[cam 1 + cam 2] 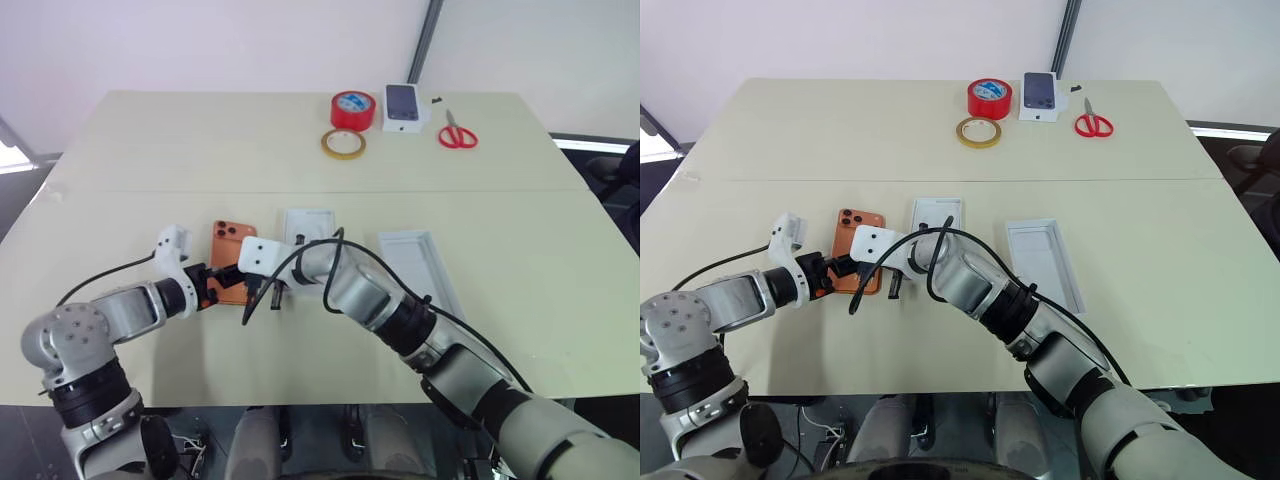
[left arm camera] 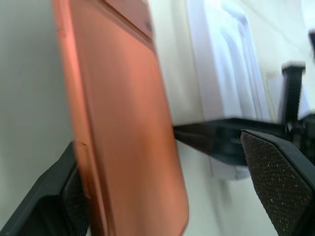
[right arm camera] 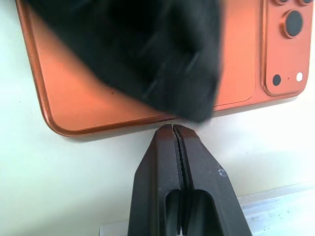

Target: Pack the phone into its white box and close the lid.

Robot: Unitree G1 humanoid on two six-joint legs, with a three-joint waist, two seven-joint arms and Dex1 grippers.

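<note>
The table (image 1: 520, 230) is a broad cream surface, bare over most of its near half. Far back stand a small box with a phone picture (image 1: 402, 108), a red tape roll (image 1: 352, 110), a tan tape ring (image 1: 343, 144) and red scissors (image 1: 457, 133), all well apart from the work. To the robot's right lies the lid (image 1: 417, 266), open face up. Just beside the phone on its right lies the white box (image 1: 307, 228), partly covered by the right arm.

The phone (image 1: 230, 262) lies flat on the table, camera cluster up and at the far end. The left gripper (image 1: 212, 283) reaches it from the near left with its fingers spread wide; in the left wrist view the orange edge runs between the two black fingers (image 2: 280, 172), one on each long side, and I cannot tell whether either pad touches yet. The right gripper (image 3: 178, 142) has its fingers pressed together, and the closed tip sits at the phone's long edge on the side towards the box, seemingly to steady or tip it.

The step in hand looks like taking hold of the phone. To do it well, the left fingers should close squarely across the width, near the middle of the length, so the slim body does not pivot. The right tip should keep the edge braced until the grip is firm, then clear off towards the box side without dragging the phone. Lift level, since a flat glossy slab slips easily
</note>
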